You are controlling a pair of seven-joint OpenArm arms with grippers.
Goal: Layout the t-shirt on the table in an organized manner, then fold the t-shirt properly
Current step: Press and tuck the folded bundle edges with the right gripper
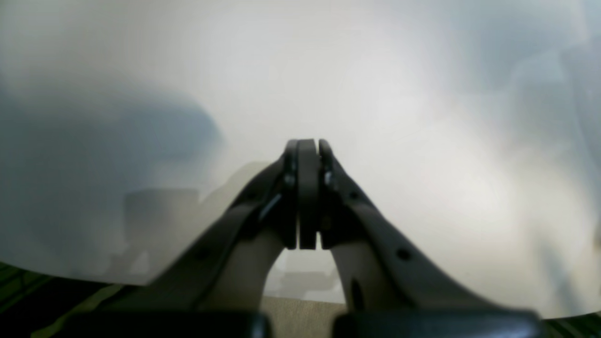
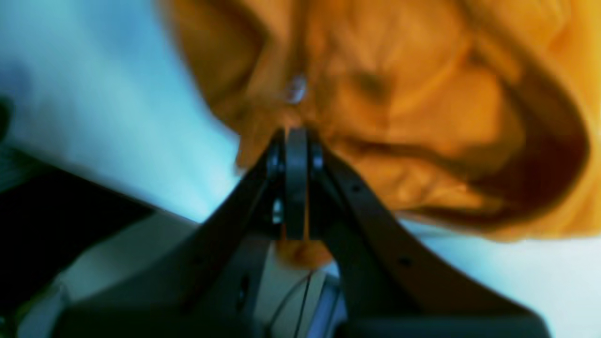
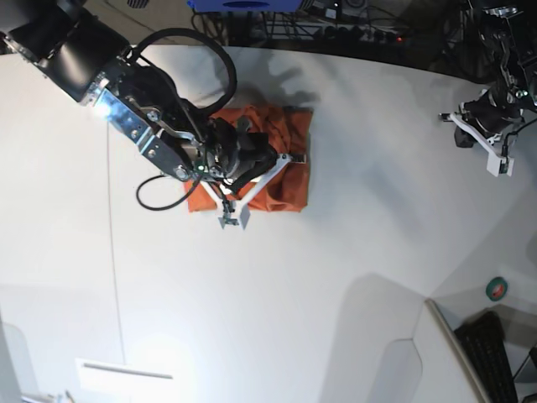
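The orange t-shirt lies bunched in a rough rectangle on the white table, left of centre toward the far side. My right gripper reaches over it from the left, tips at the shirt. In the right wrist view this gripper is shut, with wrinkled orange t-shirt cloth pinched at the pads and showing below them. My left gripper hovers at the far right edge, away from the shirt. In the left wrist view the left gripper is shut on nothing above the bare table.
A thin seam line runs down the left part of the table. At the lower right sit a green tape roll and a dark keyboard. Cables and a blue item crowd the far edge.
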